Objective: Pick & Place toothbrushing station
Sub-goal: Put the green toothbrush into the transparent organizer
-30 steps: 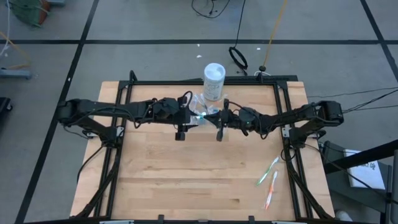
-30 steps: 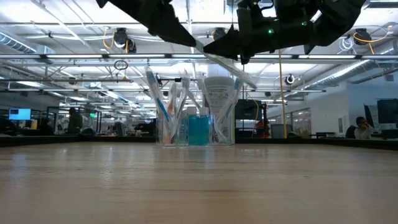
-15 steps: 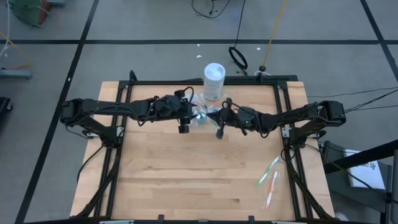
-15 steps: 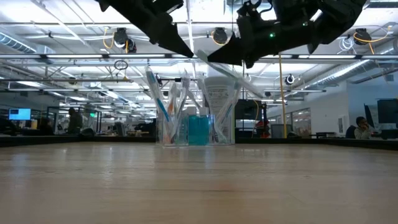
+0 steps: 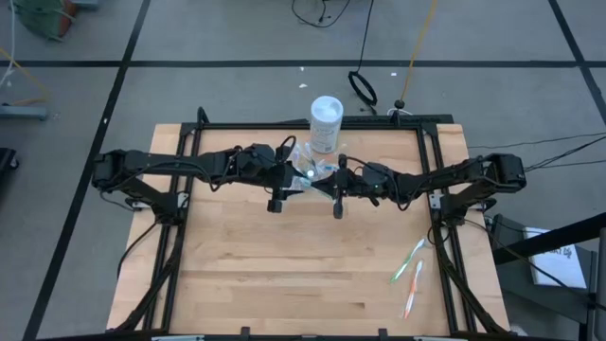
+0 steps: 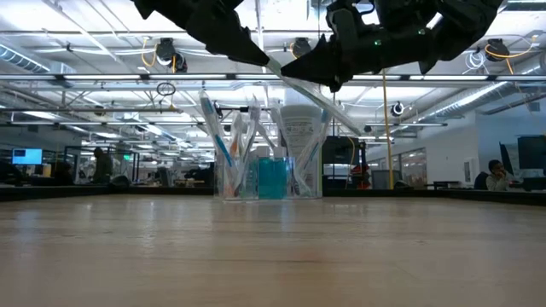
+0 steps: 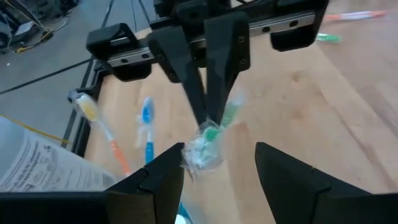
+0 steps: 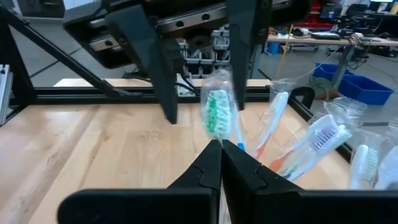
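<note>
Handover of a wrapped toothbrush, mid-air, above the station at the far middle of the tabletop [image 5: 284, 275].

Item: thin green-headed toothbrush in clear crinkled wrapper [image 8: 218, 112], head end up, pinched by the handle in the right pincer [image 8: 220, 149], fingers pressed together on it. Same brush seen in the left wrist view [image 7: 208, 140], hanging from the right pincer's tips.

Left pincer [image 7: 219, 165]: fingers spread wide, one either side of the wrapped head, not touching it as far as can be told.

Station: small clear plastic cups [image 6: 264, 175] holding upright toothbrushes, with a small bottle of teal-blue liquid between them, just in front of the tall white cylindrical tub [image 5: 326, 121]. Both pincers well above the cup rims in the low view.

Loose stock: two more toothbrushes, green and orange [image 5: 409, 270], flat on the tabletop near the right front edge, well apart from the cups.

Handling advice, as judgement: close left pincer on the wrapped head squarely, centred between the fingers, before any release by the right. Wrapper slippery and crushable; firm grip needed. Release only once the grip is sure. Risk: brush dropping onto the cups and upsetting their contents.
</note>
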